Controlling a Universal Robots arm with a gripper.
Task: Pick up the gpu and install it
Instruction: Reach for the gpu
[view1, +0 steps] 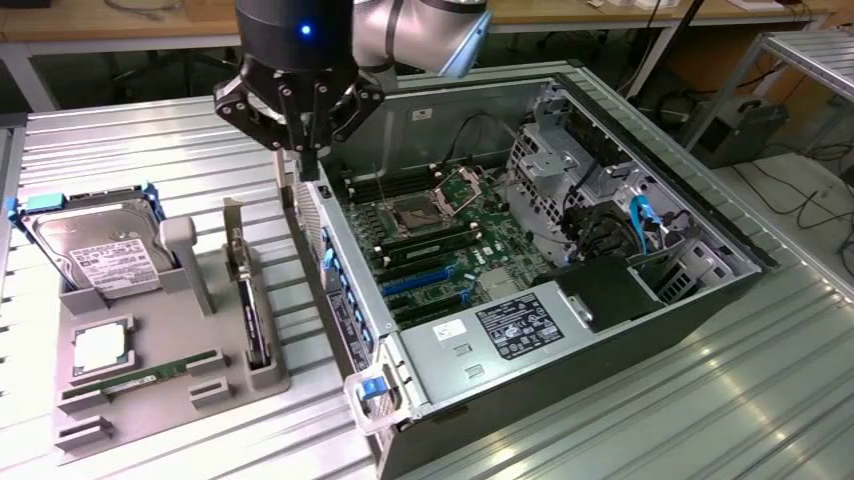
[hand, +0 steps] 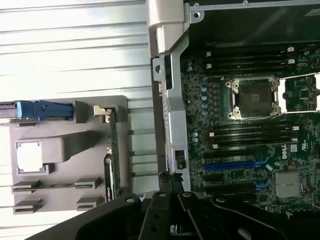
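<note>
The gpu (view1: 250, 300) stands on edge in a slot of the grey holder (view1: 174, 405), its silver bracket pointing up at the far end. In the wrist view the gpu (hand: 113, 150) appears edge-on as a thin dark strip. My gripper (view1: 308, 168) hangs shut and empty above the rear wall of the open computer case (view1: 350, 330), to the exterior view's right of the card and higher than it. Its dark fingers (hand: 161, 196) sit over that wall. Inside the case lies the motherboard (view1: 441, 250) with blue expansion slots (hand: 235, 165).
On the holder also sit a silver hard drive (view1: 100, 255) in a blue frame, a processor chip (view1: 100, 345) and a green memory stick (view1: 147, 375). The case holds a power supply (view1: 514, 330), cables and a drive cage (view1: 561, 160). Ribbed metal tabletop (view1: 120, 150) surrounds everything.
</note>
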